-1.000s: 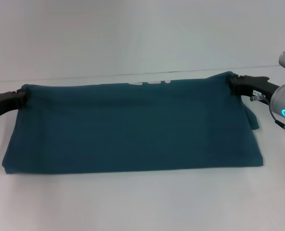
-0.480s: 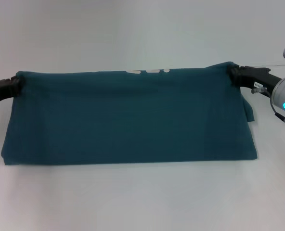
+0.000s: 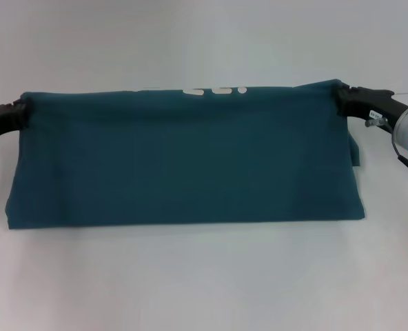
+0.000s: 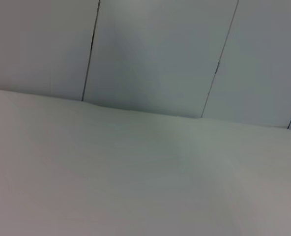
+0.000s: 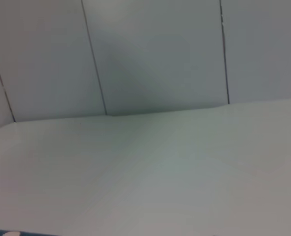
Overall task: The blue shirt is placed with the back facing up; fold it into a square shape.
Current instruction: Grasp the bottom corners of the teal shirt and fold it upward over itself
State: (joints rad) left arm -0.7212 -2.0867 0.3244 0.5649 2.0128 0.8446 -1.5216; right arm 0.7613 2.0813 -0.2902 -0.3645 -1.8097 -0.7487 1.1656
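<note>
- So the blue shirt [image 3: 183, 158] is stretched out in front of me on the white table [image 3: 204, 283], long axis running straight across from my left to my right, way wider than it is deep.
- It's already doubled over into a long band. The near edge lies flat on the table and is pretty straight, while the far edge is lifted and pulled taut between my two grippers.
- My left gripper [image 3: 19, 112] has the far left corner pinched, jaws clamped narrow on the fabric, and the cloth bunches up a bit right where I'm holding.
- My right gripper [image 3: 343, 100] has the far right corner the same way, jaws closed tight on the cloth, arm coming in from the right side.
- The far edge sits a touch higher on the right than on the left, so the band tilts very slightly.
- The small pale print [image 3: 214, 90] is right up at that far edge, a bit right of the middle, only partly showing over the fold.
- There's a little flap of fabric poking out on the right side below my right gripper, looks like a sleeve but I can't really tell.
- Both wrist cameras just see bare table [image 4: 135, 187] and the grey wall panels [image 5: 150, 54] behind it, apart from a tiny sliver of the shirt [image 5: 8, 233] at the edge of the right one.
</note>
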